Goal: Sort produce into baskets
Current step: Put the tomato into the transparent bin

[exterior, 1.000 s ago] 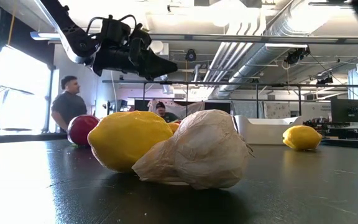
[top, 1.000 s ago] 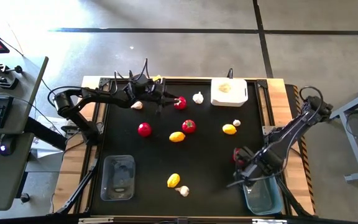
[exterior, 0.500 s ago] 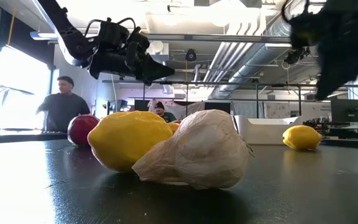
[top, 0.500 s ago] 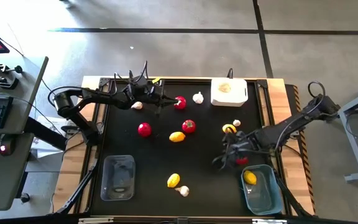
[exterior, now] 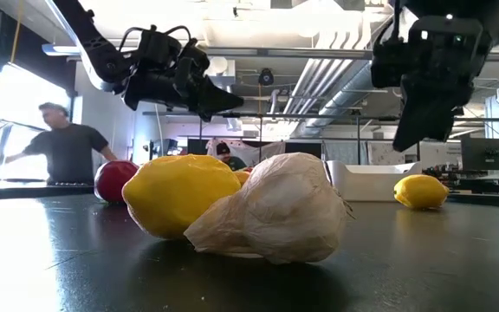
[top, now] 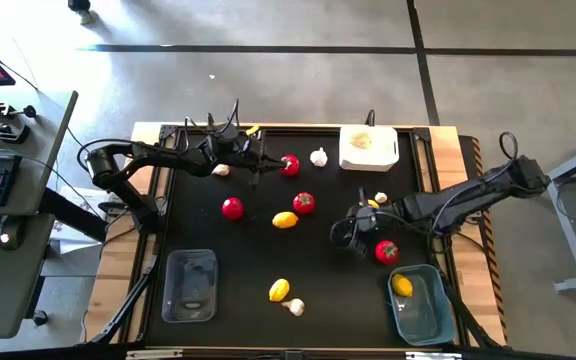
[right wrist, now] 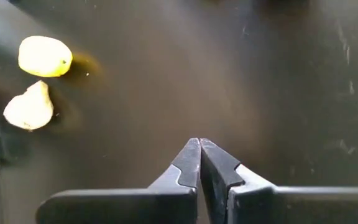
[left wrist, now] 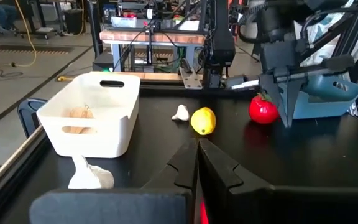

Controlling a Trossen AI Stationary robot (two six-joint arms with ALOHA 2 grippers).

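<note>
A black desk (top: 248, 250) with wooden edges fills the overhead view. The widest bare stretch lies at its middle and near edge, between the clear basket (top: 189, 285) at one near corner and the blue-grey basket (top: 417, 303) at the other. The white basket (top: 369, 148) sits against the far edge.

The left gripper (top: 264, 161) hangs near the far edge, its fingers (left wrist: 194, 165) pressed together on nothing. Just ahead of the fingertips is a red tomato (top: 289, 165); behind them, under the arm, a garlic bulb (top: 221, 169) is partly covered. Beyond the tomato lies another garlic bulb (top: 318, 157), beside the white basket.

The right gripper (top: 345, 238) hovers above open desk, fingers (right wrist: 199, 163) shut and empty. Nothing lies directly under the tips. Beside its wrist sits a second red tomato (top: 386, 252), and a lemon (top: 370, 207) with a small garlic bulb (top: 381, 198) is partly hidden behind the arm.

Between the two grippers lie a tomato (top: 303, 203), a lemon (top: 284, 220) and another tomato (top: 232, 208). A lemon (top: 279, 290) touching a garlic bulb (top: 294, 307) rests near the front edge; they block much of the low view. One lemon (top: 402, 286) lies in the blue-grey basket. What the white basket holds is pale and hard to make out. A person (exterior: 59, 147) stands in the room beyond.
</note>
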